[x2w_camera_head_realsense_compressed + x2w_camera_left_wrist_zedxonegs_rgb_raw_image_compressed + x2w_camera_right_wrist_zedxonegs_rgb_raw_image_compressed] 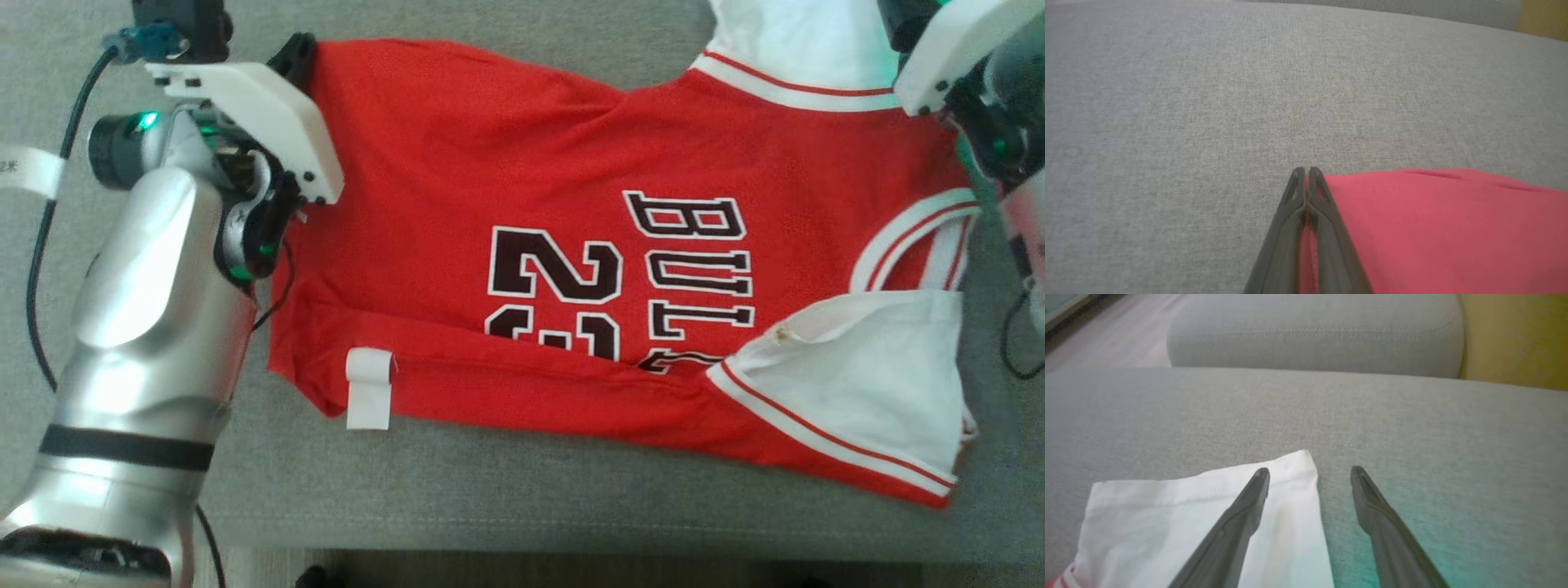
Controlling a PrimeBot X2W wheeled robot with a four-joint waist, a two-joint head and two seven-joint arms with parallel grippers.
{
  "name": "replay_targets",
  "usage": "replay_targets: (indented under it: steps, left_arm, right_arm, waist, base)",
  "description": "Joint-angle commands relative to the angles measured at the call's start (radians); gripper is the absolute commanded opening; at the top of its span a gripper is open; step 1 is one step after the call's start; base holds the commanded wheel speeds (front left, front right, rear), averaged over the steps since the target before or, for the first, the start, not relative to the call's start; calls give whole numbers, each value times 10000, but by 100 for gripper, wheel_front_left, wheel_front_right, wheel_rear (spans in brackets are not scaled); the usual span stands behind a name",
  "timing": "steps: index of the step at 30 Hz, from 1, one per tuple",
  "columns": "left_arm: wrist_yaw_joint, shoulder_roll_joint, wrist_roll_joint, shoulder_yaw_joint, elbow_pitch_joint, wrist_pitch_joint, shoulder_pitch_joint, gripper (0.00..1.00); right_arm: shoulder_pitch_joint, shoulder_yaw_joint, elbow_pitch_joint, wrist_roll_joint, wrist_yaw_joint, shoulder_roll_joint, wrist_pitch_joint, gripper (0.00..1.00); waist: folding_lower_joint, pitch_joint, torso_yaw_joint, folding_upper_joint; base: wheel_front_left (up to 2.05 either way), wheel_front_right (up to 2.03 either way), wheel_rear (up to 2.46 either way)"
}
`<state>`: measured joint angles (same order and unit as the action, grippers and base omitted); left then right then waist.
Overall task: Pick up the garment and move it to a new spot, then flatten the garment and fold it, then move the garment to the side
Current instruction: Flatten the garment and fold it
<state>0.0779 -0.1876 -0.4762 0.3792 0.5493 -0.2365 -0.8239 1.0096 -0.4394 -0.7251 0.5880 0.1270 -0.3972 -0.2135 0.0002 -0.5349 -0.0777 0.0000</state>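
The jersey (506,163) lies flat on the sofa (490,498), near edge folded over: folding looks partway, moving aside remains. Left gripper (1305,170) pinches its red corner; right gripper (1310,469) gapes above the white sleeve (1167,506).

1. The jersey (490,147) was red, with black lettering (694,273) outlined in white.
2. Its sleeves (865,392) were white, their edges banded white with a thin red stripe.
3. The tag (369,400) on the jersey's hem was plain white.
4. The couch (490,490) under the jersey was grey with a fine fleck.
5. The arm (139,327) beside the jersey was silver with one black band, and its mount (261,114) was white.
6. The fingers (1329,228) at the jersey's corner were dark grey.
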Motion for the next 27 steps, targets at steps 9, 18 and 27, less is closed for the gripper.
replay_targets:
  steps: [9,18,27]
  left_arm:
    - [-169,-150,-73,-154,-10,239,-416,0]
    - [-187,-347,-280,-328,208,746,28,0]
    - [-40,-767,-491,-579,-383,923,922,0]
  right_arm:
    - [970,-1596,-1070,717,37,-198,-282,0]
    - [526,-2539,-284,1708,37,-751,2156,0]
    - [-507,-2953,659,2353,37,-1245,3280,0]
  waist:
    - [-2,-57,-229,0]
    - [-2,971,42,0]
    - [-2,1852,378,0]
  base:
    - [0,0,0]
    - [0,0,0]
    - [0,0,0]
